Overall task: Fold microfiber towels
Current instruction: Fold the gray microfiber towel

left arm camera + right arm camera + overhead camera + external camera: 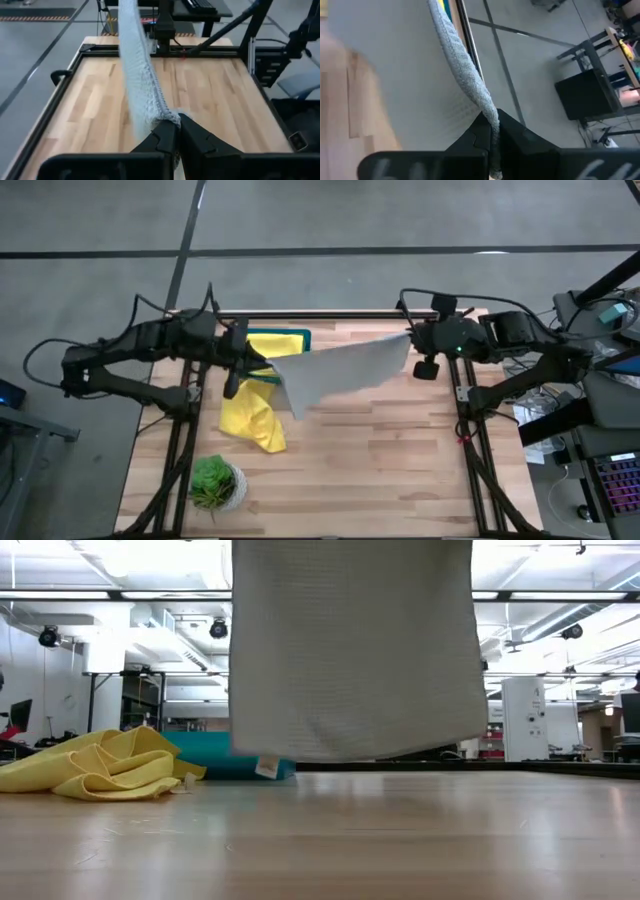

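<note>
A pale grey microfiber towel [345, 372] is stretched between my two grippers above the table's far half; in the low view it [350, 650] hangs as a flat sheet clear of the tabletop. My left gripper [272, 365] is shut on its left top corner, my right gripper [408, 340] on its right top corner. A crumpled yellow towel [252, 420] lies on the table at the left, beside a teal tray [300, 338] with another yellow cloth [268, 345] in it. My left gripper pinches the grey towel's upper edge at a corner [169, 118] between its two fingers, coming at a downward slant from the table's left. The towel's top edge runs taut away toward the other arm, and the sheet hangs below. My right gripper pinches the opposite top corner [493, 120] between its two fingers, coming at a downward slant from the table's right. The edge runs taut from the fingers, and the towel hangs clear of the table.
A small green potted plant [214, 482] stands at the table's near left corner. The black frame rails [462, 395] run along the table's sides. Bare wood [380, 460] lies across the near and right parts.
</note>
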You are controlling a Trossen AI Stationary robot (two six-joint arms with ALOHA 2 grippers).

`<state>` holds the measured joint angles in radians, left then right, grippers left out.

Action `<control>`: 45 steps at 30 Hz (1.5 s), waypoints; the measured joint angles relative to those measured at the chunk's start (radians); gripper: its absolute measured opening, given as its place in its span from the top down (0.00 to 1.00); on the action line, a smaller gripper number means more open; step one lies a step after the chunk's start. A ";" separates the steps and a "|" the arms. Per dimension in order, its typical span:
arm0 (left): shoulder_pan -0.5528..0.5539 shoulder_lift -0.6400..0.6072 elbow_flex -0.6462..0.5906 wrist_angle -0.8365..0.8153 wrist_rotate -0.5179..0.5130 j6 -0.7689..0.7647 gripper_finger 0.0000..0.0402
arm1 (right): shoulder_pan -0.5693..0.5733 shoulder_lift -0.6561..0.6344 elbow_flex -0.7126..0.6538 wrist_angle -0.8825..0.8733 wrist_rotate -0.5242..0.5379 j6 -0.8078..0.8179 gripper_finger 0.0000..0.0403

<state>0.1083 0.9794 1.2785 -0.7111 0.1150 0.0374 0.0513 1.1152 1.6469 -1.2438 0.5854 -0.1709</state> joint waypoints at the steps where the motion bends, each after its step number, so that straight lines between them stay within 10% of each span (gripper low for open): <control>1: 0.015 0.000 0.000 -0.006 0.016 0.023 1.00 | 0.000 0.000 -0.001 -0.001 -0.001 0.002 0.98; 11: -0.059 0.053 -0.126 -0.131 0.091 0.047 1.00 | 0.035 -0.043 -0.147 -0.040 -0.308 0.284 0.98; 19: -0.260 0.186 -0.245 0.149 0.131 -0.105 1.00 | 0.207 -0.095 -0.434 0.040 -0.495 0.516 0.98; 37: -0.604 0.716 -0.233 0.717 0.204 -0.619 1.00 | 0.578 -0.027 -0.992 1.026 -0.986 1.009 0.98; 45: -0.622 0.744 -0.221 0.628 0.225 -0.684 1.00 | 0.596 0.031 -0.999 0.971 -0.985 1.009 0.98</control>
<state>-0.5135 1.7232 1.0580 -0.0833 0.3405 -0.6467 0.6476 1.1465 0.6478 -0.2732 -0.3993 0.8382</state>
